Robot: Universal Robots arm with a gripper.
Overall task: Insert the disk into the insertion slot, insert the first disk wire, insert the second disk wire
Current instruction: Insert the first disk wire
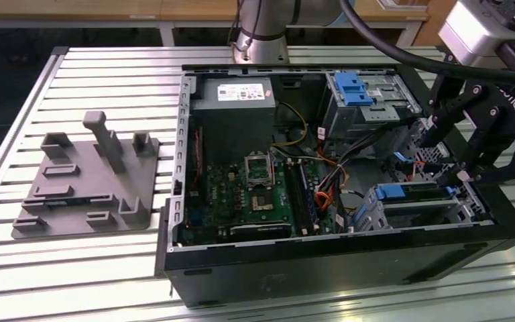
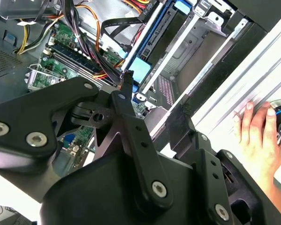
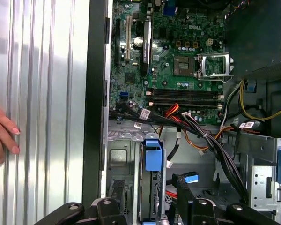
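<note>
While the claw gapes, the disk sits in the insertion slot.

Black end effector, silver screws; grey arm, black cable

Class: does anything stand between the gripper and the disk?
Nothing visible does. In the first wrist view the gripper hangs with open jaws astride the disk, seated in the insertion slot; the cable bundle passes beside it.
</note>
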